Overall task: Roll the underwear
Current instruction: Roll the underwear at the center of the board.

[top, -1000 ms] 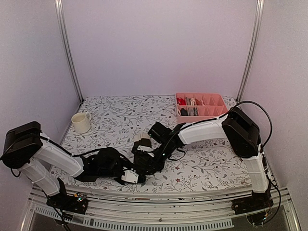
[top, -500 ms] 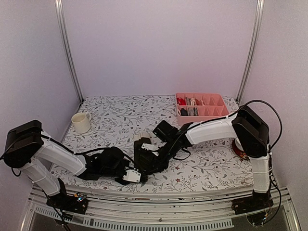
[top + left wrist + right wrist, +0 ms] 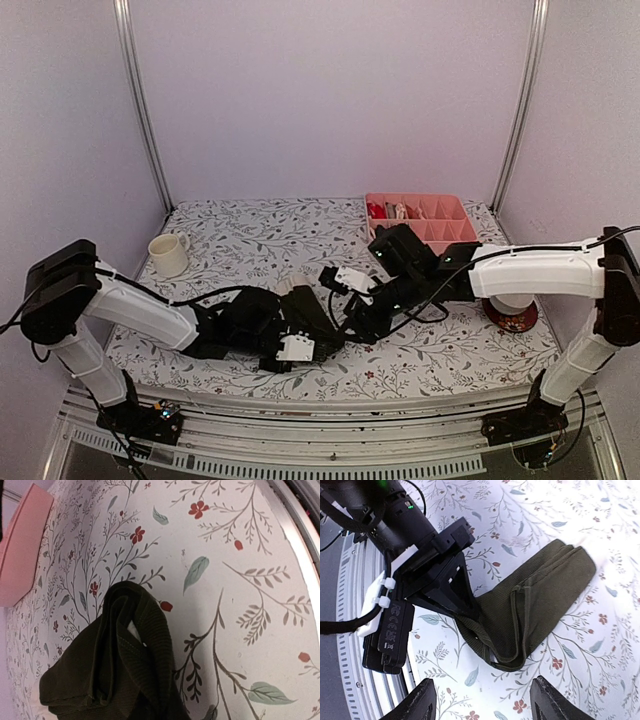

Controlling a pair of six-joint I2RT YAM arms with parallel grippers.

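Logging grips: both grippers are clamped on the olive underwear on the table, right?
Not quite. Only the left gripper is clamped on the olive underwear; the right gripper stands open, clear of it, as the right wrist view shows.

The dark olive ribbed cloth underwear (image 3: pixel 125 665) runs off the bottom edge of the left wrist view, so its near end is lost there. The pink plastic divided tray (image 3: pixel 22 545) is cut by the left edge. In the right wrist view the black left gripper (image 3: pixel 470 611) covers one corner of the underwear, and the right gripper (image 3: pixel 487 700) shows only two fingers, clipped at the bottom edge. From above, the tray's contents are too small to tell apart.
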